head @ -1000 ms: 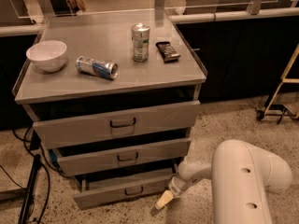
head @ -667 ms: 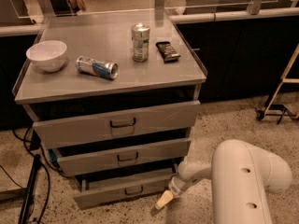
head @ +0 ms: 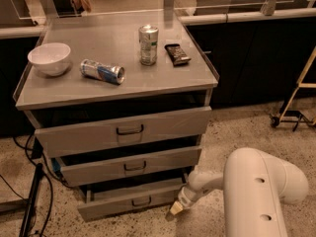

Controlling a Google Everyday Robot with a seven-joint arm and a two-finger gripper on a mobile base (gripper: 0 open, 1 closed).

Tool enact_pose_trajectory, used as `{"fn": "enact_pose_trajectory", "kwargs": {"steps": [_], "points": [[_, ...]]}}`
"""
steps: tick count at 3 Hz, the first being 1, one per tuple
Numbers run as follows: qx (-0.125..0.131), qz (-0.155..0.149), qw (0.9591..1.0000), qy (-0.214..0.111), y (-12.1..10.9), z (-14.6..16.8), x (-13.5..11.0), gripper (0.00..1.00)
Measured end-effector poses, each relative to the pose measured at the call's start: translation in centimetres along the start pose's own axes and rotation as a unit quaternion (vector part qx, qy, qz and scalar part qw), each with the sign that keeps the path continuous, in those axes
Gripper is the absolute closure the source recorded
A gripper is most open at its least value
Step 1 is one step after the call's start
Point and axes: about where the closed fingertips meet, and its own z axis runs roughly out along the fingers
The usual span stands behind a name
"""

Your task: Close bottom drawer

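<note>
The bottom drawer (head: 129, 201) is the lowest of three grey drawers in the metal cabinet. It stands pulled out, its slim front with a small dark wire handle (head: 141, 201) at centre. My gripper (head: 176, 210) is low at the drawer front's right end, just above the floor, on the end of my white arm (head: 256, 191). Whether it touches the drawer front I cannot tell.
The middle drawer (head: 129, 165) and top drawer (head: 123, 131) also stand partly out. On the cabinet top are a white bowl (head: 49, 58), a lying can (head: 102, 71), an upright can (head: 148, 44) and a dark packet (head: 177, 54). Cables (head: 29, 201) lie left; a stand (head: 296, 102) is right.
</note>
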Motion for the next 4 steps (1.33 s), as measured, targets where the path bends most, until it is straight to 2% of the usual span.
{"fn": "enact_pose_trajectory", "kwargs": {"steps": [1, 2, 4], "points": [[0.0, 0.0, 1.0, 0.0, 0.0, 0.0, 0.0, 0.73], [0.007, -0.019, 0.9996, -0.02, -0.5, -0.5, -0.9, 0.96], [0.017, -0.042, 0.9977, -0.05, -1.4, -1.0, -2.3, 1.0]]}}
